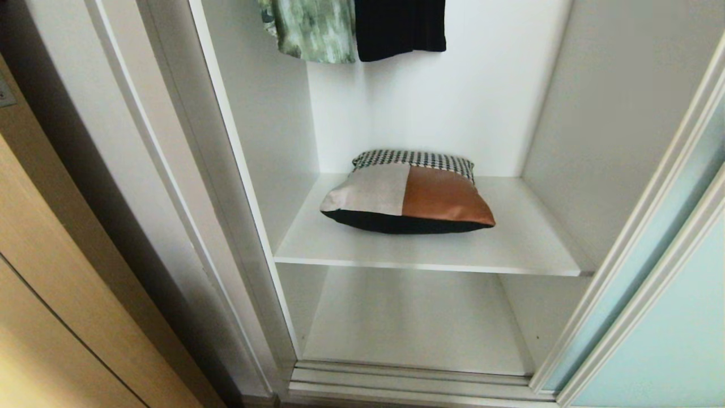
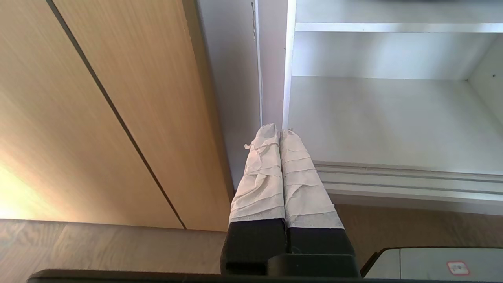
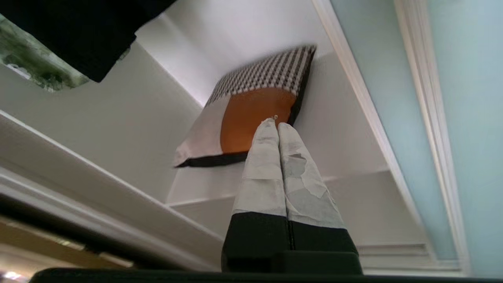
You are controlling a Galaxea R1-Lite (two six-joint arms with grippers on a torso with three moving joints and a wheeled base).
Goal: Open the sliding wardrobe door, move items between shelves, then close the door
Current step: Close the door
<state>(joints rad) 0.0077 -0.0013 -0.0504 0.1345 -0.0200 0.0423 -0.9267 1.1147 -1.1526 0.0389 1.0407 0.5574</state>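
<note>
We see the sliding wardrobe door point(image 1: 662, 317) pushed aside at the right, interior exposed. Two white shelves: upper shelf point(image 1: 527, 243) carries the cushion point(image 1: 408, 195), lying flat near its middle; lower shelf point(image 1: 419, 323) below it. Green garment point(image 1: 311, 28) and black garment point(image 1: 399, 25) hang above. Tan wooden door point(image 1: 51, 294) at left. Right gripper point(image 3: 275, 122), fingers pressed together, points toward the cushion, probably short of touching it. Left gripper point(image 2: 278, 131), fingers pressed together, low by the wardrobe frame.
</note>
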